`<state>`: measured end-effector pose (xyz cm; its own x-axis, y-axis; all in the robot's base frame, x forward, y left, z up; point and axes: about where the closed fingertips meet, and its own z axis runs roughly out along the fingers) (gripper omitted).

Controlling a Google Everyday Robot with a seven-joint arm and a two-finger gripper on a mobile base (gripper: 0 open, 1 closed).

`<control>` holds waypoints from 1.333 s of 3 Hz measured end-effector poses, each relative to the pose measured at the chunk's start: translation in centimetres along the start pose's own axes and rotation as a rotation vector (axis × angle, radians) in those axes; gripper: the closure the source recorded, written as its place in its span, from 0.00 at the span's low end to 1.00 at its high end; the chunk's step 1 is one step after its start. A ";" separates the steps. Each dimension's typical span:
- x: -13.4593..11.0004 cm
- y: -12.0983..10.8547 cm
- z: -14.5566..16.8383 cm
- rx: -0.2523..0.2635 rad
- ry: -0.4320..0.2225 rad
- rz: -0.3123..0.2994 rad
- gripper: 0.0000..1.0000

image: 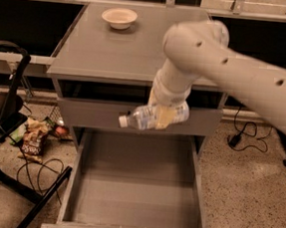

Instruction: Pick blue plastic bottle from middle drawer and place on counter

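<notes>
My gripper (164, 115) is shut on the blue plastic bottle (145, 117) and holds it sideways, white cap to the left, in the air in front of the cabinet, just below the counter's front edge. The middle drawer (136, 185) is pulled out below it, and its grey floor is bare. The counter (113, 48) is the flat grey top behind the bottle. My white arm reaches in from the upper right across the counter's right part.
A cream bowl (119, 17) stands at the back left of the counter. A black chair frame (10, 139) and snack bags and cables (33, 136) lie on the floor to the left. More cables (241, 137) lie on the floor at the right.
</notes>
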<state>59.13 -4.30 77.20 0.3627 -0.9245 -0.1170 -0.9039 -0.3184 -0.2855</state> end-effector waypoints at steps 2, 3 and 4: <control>5.3 -4.2 -13.5 0.092 0.185 0.050 1.00; 6.0 -9.6 -16.2 0.246 0.157 0.045 1.00; 5.2 -13.9 -16.1 0.343 0.086 0.013 1.00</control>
<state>69.95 -8.06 95.84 0.3178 -0.9470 -0.0465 -0.7747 -0.2310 -0.5887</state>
